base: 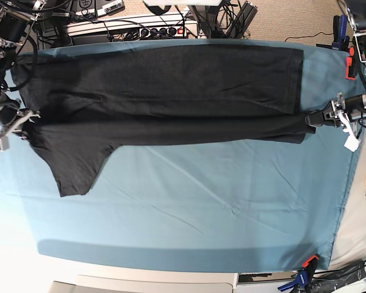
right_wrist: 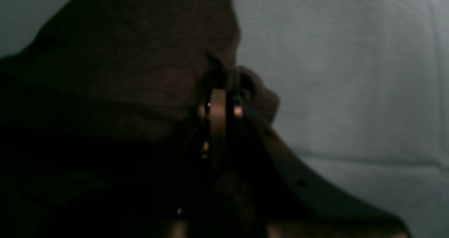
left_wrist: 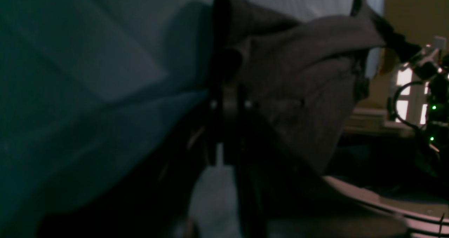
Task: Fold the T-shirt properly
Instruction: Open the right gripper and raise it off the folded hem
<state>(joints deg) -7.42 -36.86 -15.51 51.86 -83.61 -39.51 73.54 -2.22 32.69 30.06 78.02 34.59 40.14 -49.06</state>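
Base view: the T-shirt (base: 165,91) lies stretched across the teal cloth (base: 201,201) toward twelve o'clock, mid lengthwise fold. The left gripper (base: 310,119) at three and the right gripper (base: 25,116) at nine each seem clamped on its edge; next they carry it over evenly.

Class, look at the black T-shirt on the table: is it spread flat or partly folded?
Partly folded. The T-shirt has its near long edge turned over into a lengthwise band, one sleeve still sticking out, both ends held taut.
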